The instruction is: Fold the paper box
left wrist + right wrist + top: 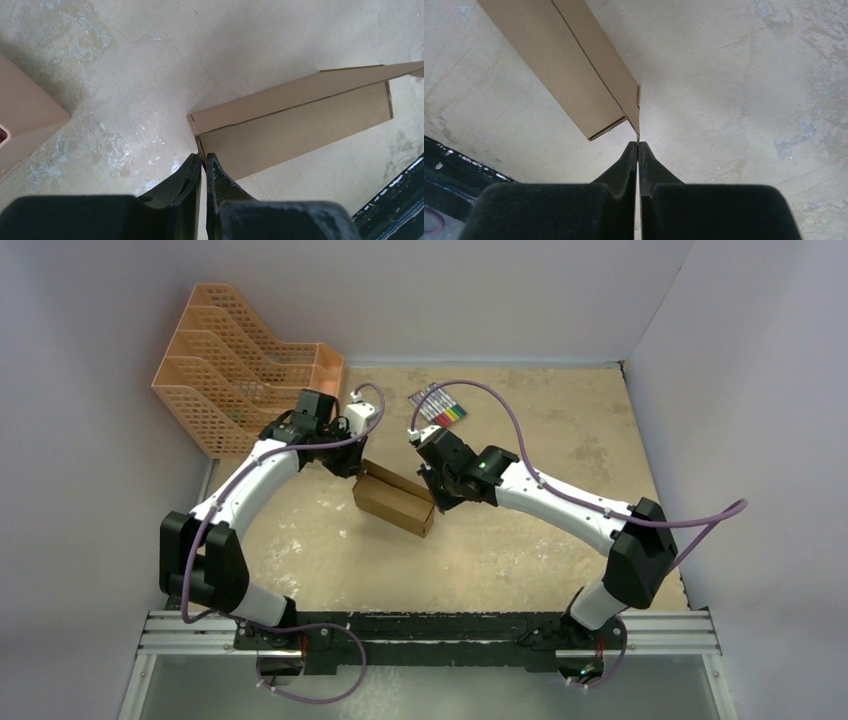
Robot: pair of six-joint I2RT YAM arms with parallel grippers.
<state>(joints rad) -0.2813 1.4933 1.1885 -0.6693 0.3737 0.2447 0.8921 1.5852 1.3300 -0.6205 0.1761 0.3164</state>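
Top view: the plain brown cardboard paper box (393,499), a long rectangular shape, lies mid-table on the mottled beige table top (560,430), betw. the two arms. Its long axis runs diagonally, one end pointing far-left, the other near-right. Also seen from above: an orange mesh file rack (240,380) in the far-left corner and a flat pack of coloured marker pens (440,405) beyond the box. Pack print is too small to read; box faces are plain.

Left wrist view: left gripper (203,160) is at the box's far-left end, fingers squeezed to a thin slit w/ the corner edge of the card running into it, pinching that corner. A seam runs along the box's length.

Right wrist view: right gripper (638,145) is pressed fully together at the opp. end. A pointed flap tip just meets the fingertips; can't tell if any card is caught.
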